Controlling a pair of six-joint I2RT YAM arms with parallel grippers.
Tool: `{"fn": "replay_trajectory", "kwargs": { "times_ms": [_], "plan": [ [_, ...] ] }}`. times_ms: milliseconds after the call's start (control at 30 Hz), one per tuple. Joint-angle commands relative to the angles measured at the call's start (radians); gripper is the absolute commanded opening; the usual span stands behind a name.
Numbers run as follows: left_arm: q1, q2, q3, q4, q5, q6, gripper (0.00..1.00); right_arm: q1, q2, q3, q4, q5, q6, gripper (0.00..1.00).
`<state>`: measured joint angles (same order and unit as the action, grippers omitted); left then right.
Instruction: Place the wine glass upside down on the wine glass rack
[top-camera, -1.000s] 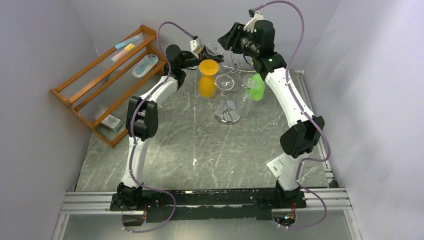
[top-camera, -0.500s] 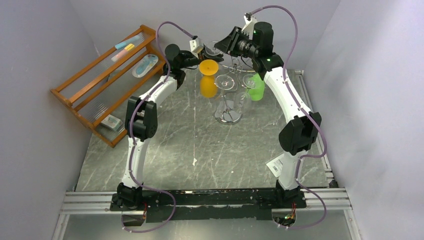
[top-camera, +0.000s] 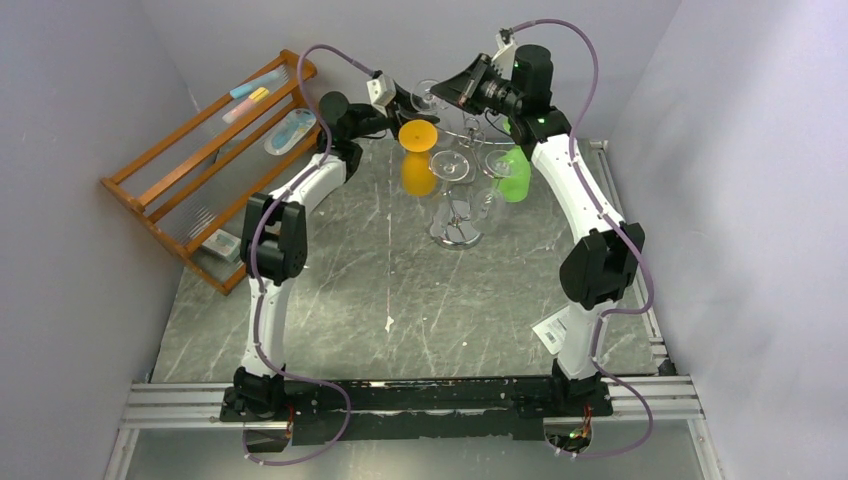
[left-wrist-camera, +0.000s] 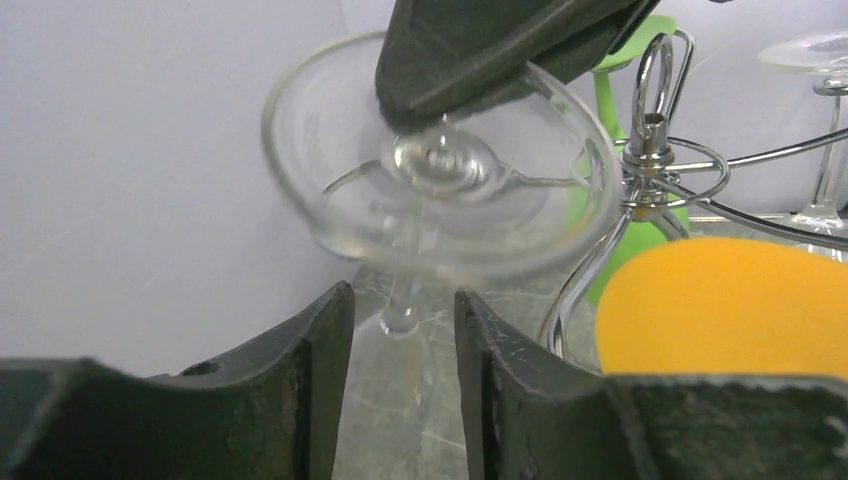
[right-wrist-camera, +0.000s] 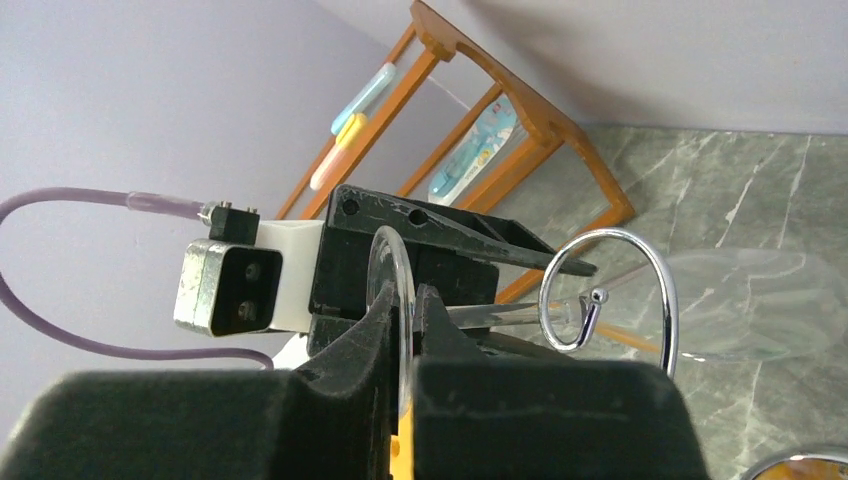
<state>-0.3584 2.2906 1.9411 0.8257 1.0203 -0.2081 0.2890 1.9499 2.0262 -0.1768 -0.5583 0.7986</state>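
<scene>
My right pincer (right-wrist-camera: 410, 320) clamped the glass (left-wrist-camera: 440, 200) by its foot, stem running away toward the rack (left-wrist-camera: 650, 150); my left pincer (left-wrist-camera: 405, 330) stood parted beside the stem

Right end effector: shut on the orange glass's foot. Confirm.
Wrong glass. The right end effector is shut on the clear glass's foot, not the orange glass's; the right wrist view shows it.

An orange-brown wooden tiered shelf (top-camera: 205, 150) is standing at the upper left, carrying a pale blue stick (top-camera: 254, 84). A white barcode label (top-camera: 551, 329) is lying lower right on the grey marbled tabletop (top-camera: 400, 290).
</scene>
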Motion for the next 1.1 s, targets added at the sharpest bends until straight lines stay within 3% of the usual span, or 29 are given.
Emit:
{"fn": "replay_trajectory", "kwargs": {
  "times_ms": [0, 333, 500, 867, 1067],
  "plan": [
    [0.031, -0.077, -0.055, 0.102, 0.005, -0.018, 0.48, -0.013, -0.01, 0.0, 0.082, 0.015, 0.062, 0.0],
    [0.083, -0.178, -0.22, 0.14, -0.039, -0.018, 0.59, -0.023, 0.037, 0.059, 0.04, -0.015, 0.133, 0.0],
    [0.118, -0.257, -0.364, 0.209, -0.2, -0.078, 0.6, -0.032, 0.058, 0.092, -0.029, -0.036, 0.126, 0.0],
    [0.127, -0.421, -0.389, -0.335, -0.599, 0.025, 0.6, -0.049, 0.032, 0.087, -0.083, 0.014, 0.104, 0.0],
    [0.127, -0.492, -0.404, -0.501, -0.709, 0.048, 0.67, -0.06, 0.007, 0.083, -0.116, 0.07, 0.097, 0.0]
  ]
}}
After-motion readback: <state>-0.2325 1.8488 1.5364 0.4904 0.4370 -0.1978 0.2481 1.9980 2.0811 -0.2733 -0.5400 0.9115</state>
